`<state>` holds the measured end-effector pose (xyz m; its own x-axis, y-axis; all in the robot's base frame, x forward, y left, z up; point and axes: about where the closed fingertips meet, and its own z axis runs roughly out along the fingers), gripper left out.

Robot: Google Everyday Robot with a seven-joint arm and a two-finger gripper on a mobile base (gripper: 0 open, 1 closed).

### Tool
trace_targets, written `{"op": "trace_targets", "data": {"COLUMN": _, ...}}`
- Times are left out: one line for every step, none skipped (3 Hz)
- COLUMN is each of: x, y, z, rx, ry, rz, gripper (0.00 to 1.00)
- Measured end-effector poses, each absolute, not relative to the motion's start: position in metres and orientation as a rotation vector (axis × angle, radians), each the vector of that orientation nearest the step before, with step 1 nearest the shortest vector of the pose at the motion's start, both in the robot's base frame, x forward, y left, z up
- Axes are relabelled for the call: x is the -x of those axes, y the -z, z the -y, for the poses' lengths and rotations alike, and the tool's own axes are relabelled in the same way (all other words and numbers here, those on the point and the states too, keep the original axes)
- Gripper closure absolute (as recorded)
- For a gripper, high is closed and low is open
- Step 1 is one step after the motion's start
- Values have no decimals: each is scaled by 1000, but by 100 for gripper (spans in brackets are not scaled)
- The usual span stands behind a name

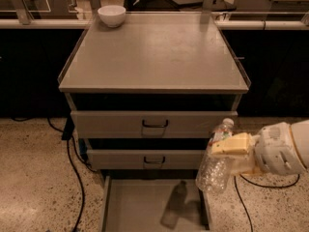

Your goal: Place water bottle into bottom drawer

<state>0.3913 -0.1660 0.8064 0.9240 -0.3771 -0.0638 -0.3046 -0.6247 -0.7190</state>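
Water bottle (216, 170) hangs clamped in the tool (228, 154) above the bottom drawer (140, 204)'s right edge; released here, it could strike that rim and fall onto the floor (34, 178).

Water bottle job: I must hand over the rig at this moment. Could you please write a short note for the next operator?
Gripper: shut on the water bottle, in front of the right side of the cabinet.
Water bottle: in the air, cap up, slightly tilted, above the right edge of the bottom drawer.
Bottom drawer: pulled open; only the bottle's shadow lies on its floor.
Done: bottle grasped, drawer open.
Left: probably shift left over the drawer floor, lower, release.
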Motion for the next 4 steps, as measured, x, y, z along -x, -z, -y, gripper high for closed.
{"op": "trace_targets", "data": {"x": -393, "y": -760, "z": 164, "rx": 2257, "ry": 78, "rz": -475, "gripper": 100}}
{"op": "trace_targets", "data": {"x": -406, "y": -710, "z": 156, "rx": 2218, "ry": 31, "rz": -469, "gripper": 100}}
{"op": "trace_targets", "data": {"x": -423, "y": -641, "z": 150, "rx": 2184, "ry": -21, "rz": -490, "gripper": 100}}
{"op": "trace_targets", "data": {"x": -423, "y": -641, "z": 150, "rx": 2184, "ry": -21, "rz": -490, "gripper": 100}}
